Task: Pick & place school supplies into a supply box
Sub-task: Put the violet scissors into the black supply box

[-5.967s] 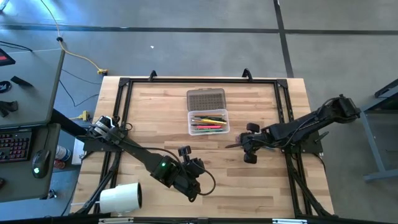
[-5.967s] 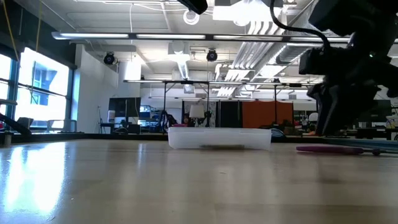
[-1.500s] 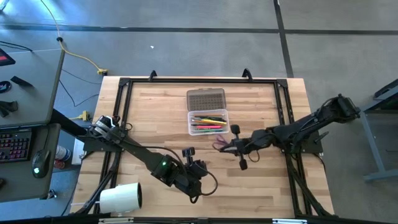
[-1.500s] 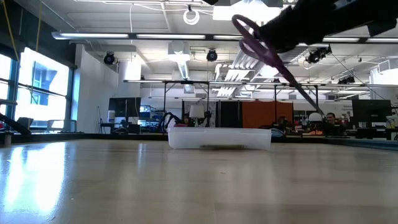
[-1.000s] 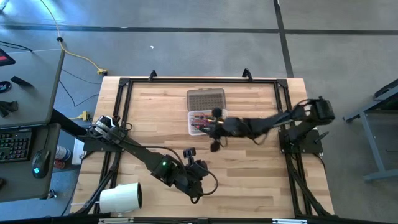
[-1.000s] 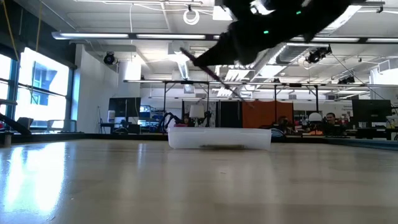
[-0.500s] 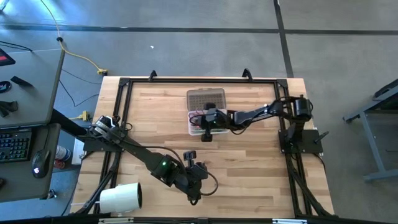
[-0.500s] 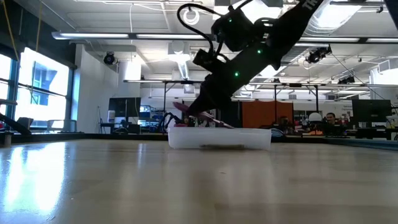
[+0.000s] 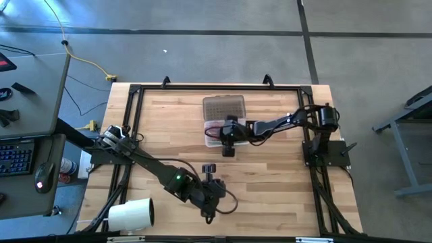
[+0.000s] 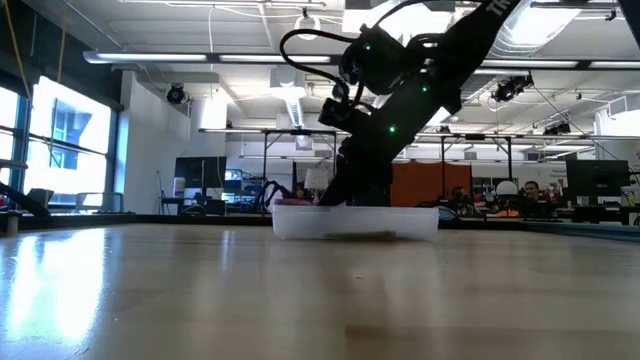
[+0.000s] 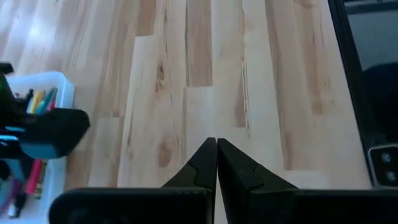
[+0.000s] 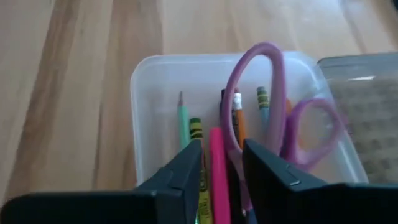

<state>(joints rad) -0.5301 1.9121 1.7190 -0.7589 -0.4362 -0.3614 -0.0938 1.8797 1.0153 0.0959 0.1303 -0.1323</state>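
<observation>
Purple scissors (image 12: 258, 118) sit between your right gripper's (image 12: 222, 163) dark fingers (image 12: 180, 168), which are parted wider than the handle and have released it, loops pointing into the supply box (image 12: 144, 112). The case already holds a green pencil (image 12: 183, 124), a pink pen (image 12: 217, 163) and others you can see past the fingers, with its ribbed lid (image 12: 360, 106) folded open alongside. From overhead, the right gripper (image 9: 228, 138) hangs over the box (image 9: 211, 137) near the table's (image 9: 270, 196) far middle (the low view puts it right down at the rim). Your left gripper (image 9: 208, 183) waits near the front edge, fingers (image 11: 202, 168) pressed together on nothing. No loose supplies show on the wood, so the job looks almost finished: back the right gripper away and, perhaps, close the lid.
</observation>
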